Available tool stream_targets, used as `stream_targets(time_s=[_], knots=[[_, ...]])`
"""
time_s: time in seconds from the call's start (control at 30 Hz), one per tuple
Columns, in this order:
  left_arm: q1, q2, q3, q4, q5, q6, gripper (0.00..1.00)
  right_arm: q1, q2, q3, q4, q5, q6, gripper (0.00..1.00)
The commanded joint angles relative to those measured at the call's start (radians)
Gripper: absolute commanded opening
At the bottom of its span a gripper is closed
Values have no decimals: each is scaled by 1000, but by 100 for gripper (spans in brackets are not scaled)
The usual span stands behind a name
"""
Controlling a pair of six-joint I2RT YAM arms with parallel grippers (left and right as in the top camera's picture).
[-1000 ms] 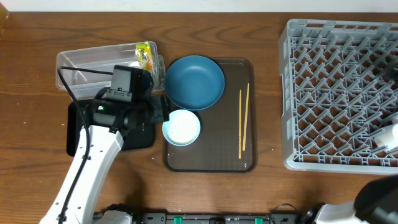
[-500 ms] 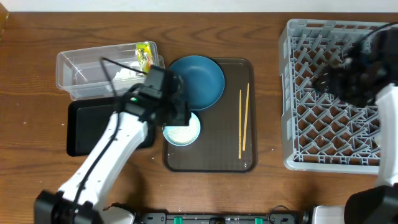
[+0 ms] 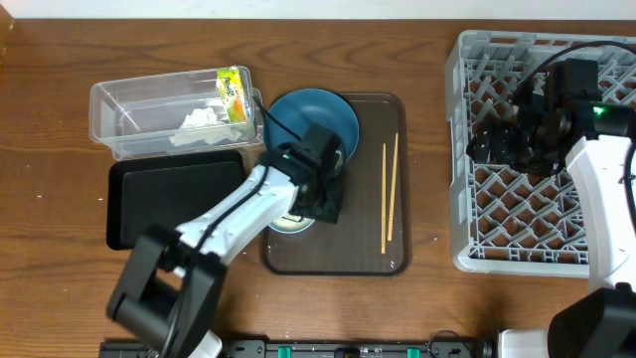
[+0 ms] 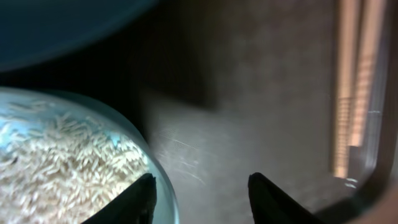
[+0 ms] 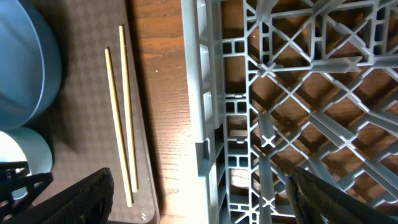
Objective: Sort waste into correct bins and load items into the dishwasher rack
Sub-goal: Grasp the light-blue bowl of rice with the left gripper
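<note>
Step in hand (judged): light-blue bowl (image 4: pixel 56 162) to be gripped at rim. Bowl seated on brown serving tray (image 3: pixel 368 249), just beside dark-blue plate (image 3: pixel 313 119), rice grains (image 4: pixel 68 174) heaped inside. Left gripper (image 4: pixel 202 196) poised at bowl's edge, jaws parted, nothing held. Right gripper (image 5: pixel 205 186) hung over dishwasher rack (image 3: pixel 537 219), jaws wide, empty. Next: rim to be pinched, bowl kept level so rice is not spilled.

Surface: dark brown wood-grain table (image 3: pixel 60 278), fills nearly the whole overhead view. Thin pale strip (image 3: pixel 298 8) along the far edge, can't tell if wall or floor. Black rail with green fittings (image 3: pixel 328 350) at the near edge. Lighting even, shadows soft; bright glare patch (image 5: pixel 169 146) on the wood in right wrist view.
</note>
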Motion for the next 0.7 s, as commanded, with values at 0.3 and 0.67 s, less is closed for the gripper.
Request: stream_targets(time_s=[0.3,0.67], knots=[[-7,44,7,-11,-75,-10,6,2,2,-2,0,6,-14,88],[-6,-137,7,-140,-75,-19,6,1,2,-2,-1,29,-14,88]])
